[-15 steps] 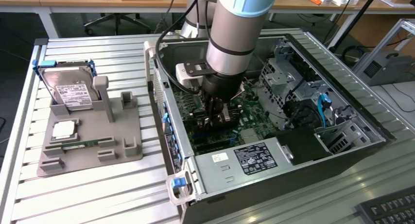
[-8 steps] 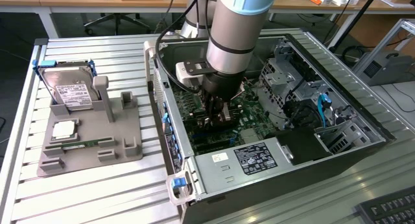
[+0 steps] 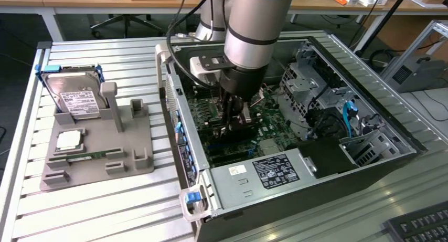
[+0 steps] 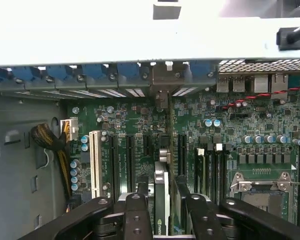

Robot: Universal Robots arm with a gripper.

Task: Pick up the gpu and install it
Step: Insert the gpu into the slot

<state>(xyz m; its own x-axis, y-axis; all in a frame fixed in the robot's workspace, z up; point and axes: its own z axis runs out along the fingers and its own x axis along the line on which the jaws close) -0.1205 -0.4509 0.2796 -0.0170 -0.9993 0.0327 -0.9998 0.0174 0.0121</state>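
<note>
The open computer case (image 3: 294,147) lies on its side on the slatted table (image 3: 105,210), toward the exterior view's right, with its green motherboard (image 3: 269,132) facing up, a silver-grey power supply (image 3: 280,171) at the near end and a metal drive cage (image 3: 308,84) along the far side. Beside it, toward the table's left edge, a grey holder (image 3: 98,147) carries a silver hard drive (image 3: 77,97) standing at its far end, a small square chip (image 3: 68,140) lying flat in a pocket, and a narrow green memory stick (image 3: 87,157) in a slot nearer the front. The arm (image 3: 255,27) reaches straight down into the middle of the case, its wrist vertical and the gripper (image 3: 234,118) low over the board. From the wrist view, the gpu (image 4: 161,200) stands on edge between the black fingers (image 4: 135,215), lined up with a slot among the row of expansion slots, a white slot (image 4: 94,162) further off to one side; its metal bracket end (image 4: 162,80) meets the rear panel with the blue latches (image 4: 125,72). The fingers sit on either side of the card, parted somewhat; whether they actually press it I cannot tell.
</note>
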